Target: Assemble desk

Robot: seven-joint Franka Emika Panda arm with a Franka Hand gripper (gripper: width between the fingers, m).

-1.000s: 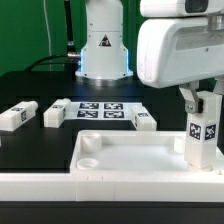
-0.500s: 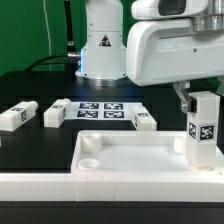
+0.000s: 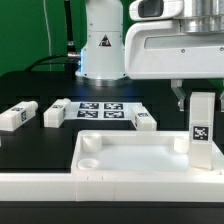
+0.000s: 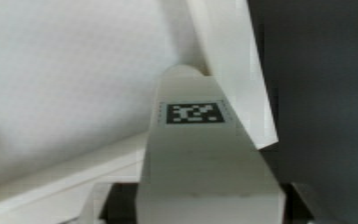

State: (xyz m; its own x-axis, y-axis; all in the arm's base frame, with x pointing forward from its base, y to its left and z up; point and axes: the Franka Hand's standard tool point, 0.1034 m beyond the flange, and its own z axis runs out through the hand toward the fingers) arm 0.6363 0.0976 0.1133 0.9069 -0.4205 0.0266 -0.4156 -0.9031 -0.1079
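Observation:
My gripper (image 3: 201, 99) is shut on a white block leg (image 3: 201, 132) and holds it upright by its top. The leg's lower end is at the corner of the desk top (image 3: 128, 136) on the exterior view's right; whether it touches is hidden. Its tag faces the exterior camera. In the wrist view the leg (image 4: 204, 160) runs from between my dark fingers (image 4: 126, 204) down to the tray's rim (image 4: 220, 45). Two round sockets (image 3: 88, 144) show at the tray's other end. Three loose legs (image 3: 17, 116) (image 3: 55, 113) (image 3: 145, 120) lie on the black table behind it.
The marker board (image 3: 100, 108) lies flat behind the tray, in front of the arm's base (image 3: 103, 50). A long white rail wall (image 3: 90, 188) runs along the front of the tray.
The wrist and gripper body have turned. The held leg has turned with them at the tray's corner.

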